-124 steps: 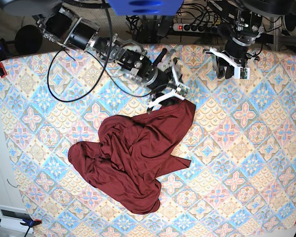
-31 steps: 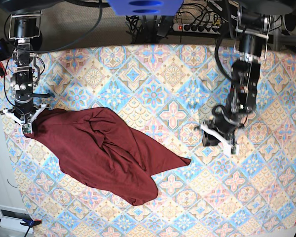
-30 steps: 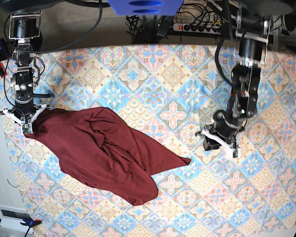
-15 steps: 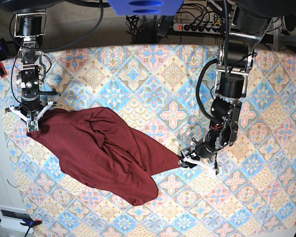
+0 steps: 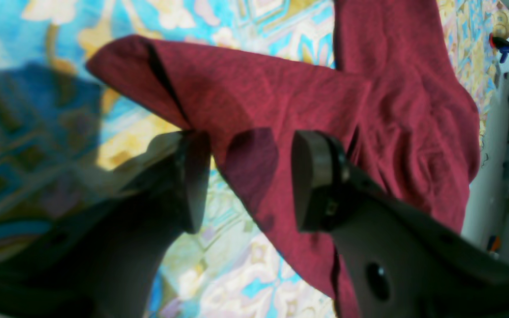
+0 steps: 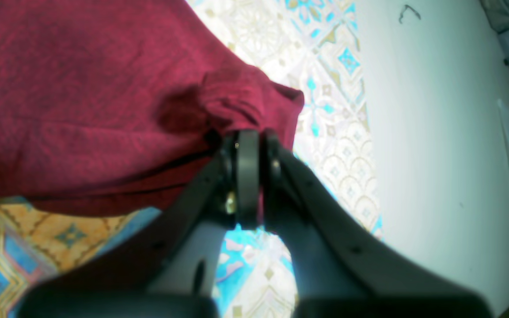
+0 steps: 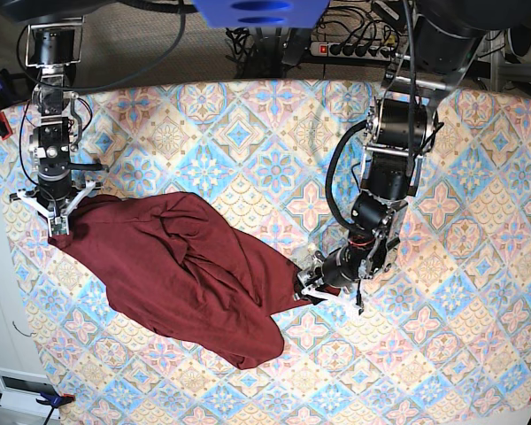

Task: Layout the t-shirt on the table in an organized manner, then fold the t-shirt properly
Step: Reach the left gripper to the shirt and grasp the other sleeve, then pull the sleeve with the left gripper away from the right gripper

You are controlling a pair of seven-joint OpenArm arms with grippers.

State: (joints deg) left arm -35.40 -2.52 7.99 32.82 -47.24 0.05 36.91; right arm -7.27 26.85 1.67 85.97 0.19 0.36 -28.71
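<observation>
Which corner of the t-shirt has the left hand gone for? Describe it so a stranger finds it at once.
On the table, the maroon t-shirt sprawls from the far left toward the middle. Follow its lower right edge to the pointed tip nearest the middle. It lies under the open left hand, while the opposite corner is pinched in the right hand.

Left gripper (image 5: 245, 176) open, its two dark fingers (image 5: 312, 176) spread to either side of a pointed corner of the maroon t-shirt (image 5: 325, 97). Fabric lying between the jaws, shadowed there, not pinched. Cloth widening away to the right, creased and rumpled. Patterned table cloth (image 5: 237, 282) beneath, blue, cream and yellow, blurred at left.
</observation>
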